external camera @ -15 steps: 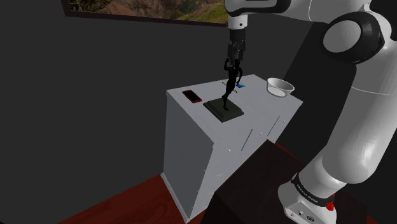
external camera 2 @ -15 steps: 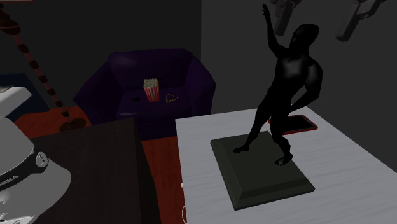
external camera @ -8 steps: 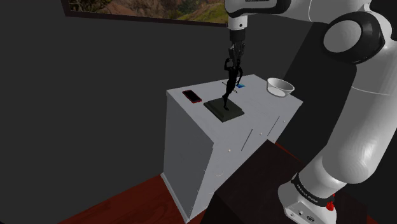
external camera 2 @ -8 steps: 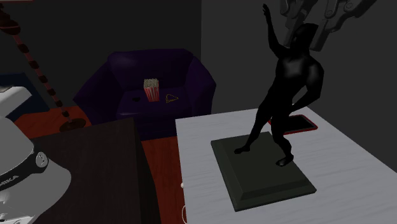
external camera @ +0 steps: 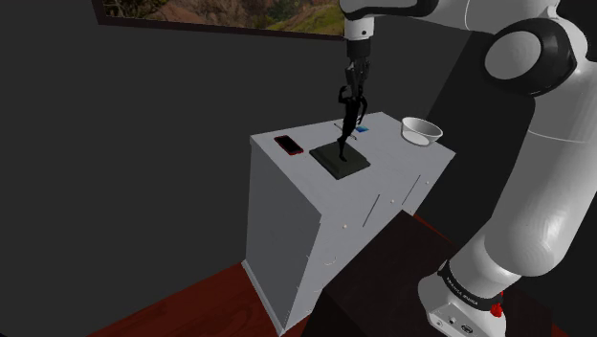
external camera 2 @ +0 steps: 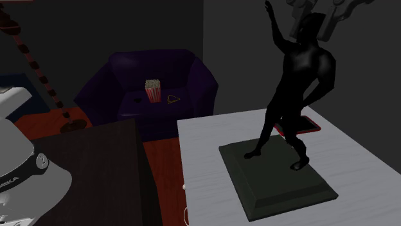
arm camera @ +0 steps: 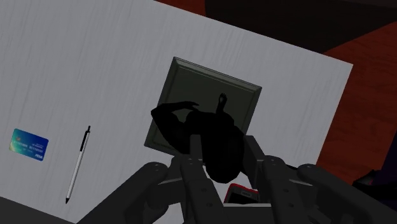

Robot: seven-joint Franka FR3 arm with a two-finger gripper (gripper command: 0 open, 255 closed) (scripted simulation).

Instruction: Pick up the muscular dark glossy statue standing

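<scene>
The glossy black muscular statue [external camera: 349, 115] stands upright with one arm raised on a dark square base [external camera: 341, 159], over the white cabinet top [external camera: 287, 201]. My black gripper [external camera: 353, 84] comes down from above and is shut on the statue's head [arm camera: 219, 143], one finger [arm camera: 194, 153] on each side. In the second exterior view the statue [external camera 2: 299, 83] reaches up to the gripper [external camera 2: 313, 19] at the picture's top edge. The base [external camera 2: 283, 183] still rests on the cabinet top [external camera 2: 360, 173].
A red phone [external camera: 289, 145] lies behind the statue and a white bowl [external camera: 421, 130] stands at the cabinet's far corner. A pen [arm camera: 77, 165] and a blue card [arm camera: 29, 144] lie beside the base. A purple sofa [external camera 2: 122, 83] holding a popcorn box [external camera 2: 153, 90] stands beyond.
The fingers went from open around the head to shut on it. The statue and its base have since shifted slightly across the cabinet top with the gripper.
</scene>
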